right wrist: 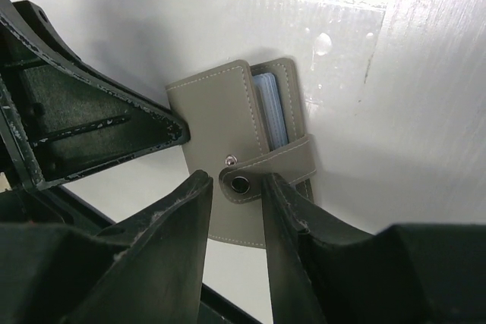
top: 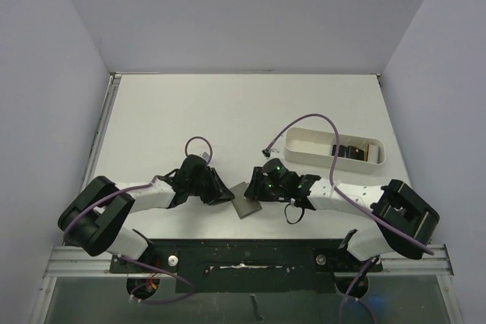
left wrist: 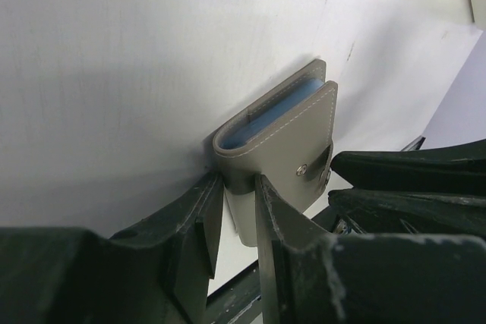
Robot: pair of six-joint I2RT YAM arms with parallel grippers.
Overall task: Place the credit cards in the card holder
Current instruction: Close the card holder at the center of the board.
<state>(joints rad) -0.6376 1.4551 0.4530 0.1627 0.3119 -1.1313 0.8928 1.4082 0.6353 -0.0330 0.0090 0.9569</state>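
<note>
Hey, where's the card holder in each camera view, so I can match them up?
Top external: card holder, low centre of the picture.
Left wrist: centre, blue lining along its top.
Right wrist: centre, blue lining at its right.
Shared landmark: its snap button, in both wrist views.

A white table (top: pixel 228 111) carries a white oblong tray (top: pixel 307 146) at right.

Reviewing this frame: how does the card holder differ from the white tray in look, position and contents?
The card holder is a flat, folded grey-olive wallet; the white tray is an open oblong box. The card holder sits between the left claw and right claw; the tray lies farther back on the right, untouched. Dark cards lie in the tray; the card holder shows only light blue lining.
</note>
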